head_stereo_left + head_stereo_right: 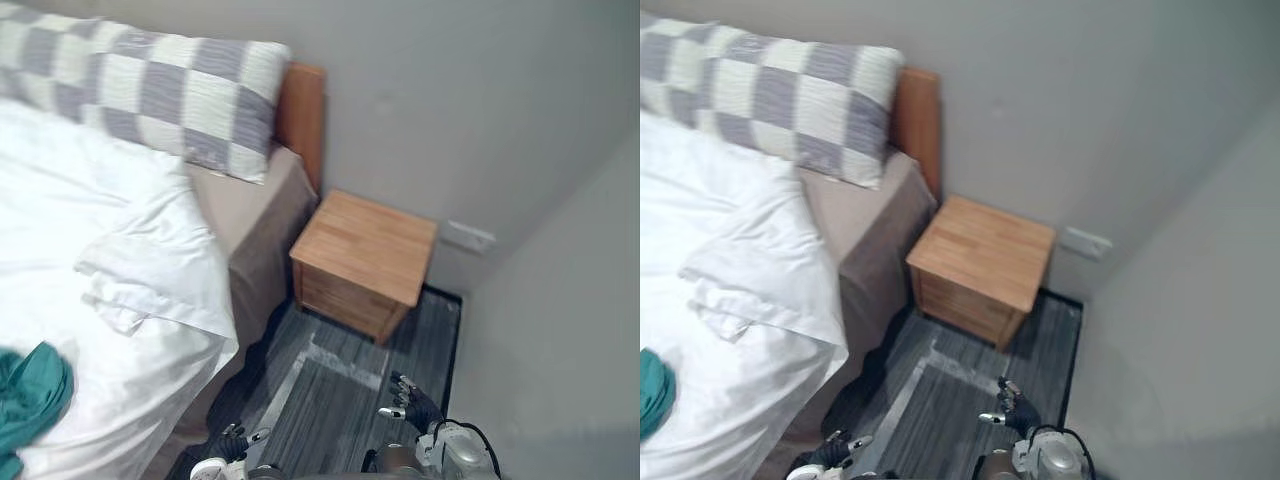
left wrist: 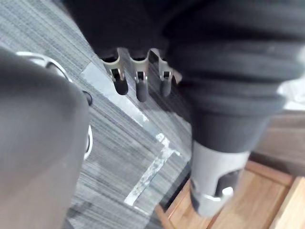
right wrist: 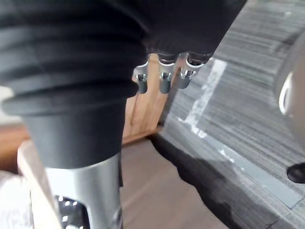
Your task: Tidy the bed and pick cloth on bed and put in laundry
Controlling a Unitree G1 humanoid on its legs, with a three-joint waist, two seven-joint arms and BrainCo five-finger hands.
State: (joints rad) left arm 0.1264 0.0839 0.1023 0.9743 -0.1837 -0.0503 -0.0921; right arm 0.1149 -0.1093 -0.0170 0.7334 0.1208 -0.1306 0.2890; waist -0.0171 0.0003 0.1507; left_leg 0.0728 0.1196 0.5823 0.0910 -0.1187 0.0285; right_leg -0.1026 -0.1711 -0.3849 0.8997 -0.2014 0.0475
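The teal cloth (image 1: 30,395) is lying crumpled on the white duvet (image 1: 120,250) covering the bed (image 1: 255,215), well away from the checked pillow (image 1: 150,85) that is leaning by the wooden headboard (image 1: 300,115). A wooden nightstand (image 1: 365,260) is standing just beside the bed. Both arms are hanging low over the grey floor (image 1: 330,400), well apart from the cloth. The right robot hand (image 1: 412,403) is holding nothing, its fingers relaxed and slightly spread. The left robot hand (image 1: 232,443) is near the bed's side, and it seems loosely relaxed and empty too.
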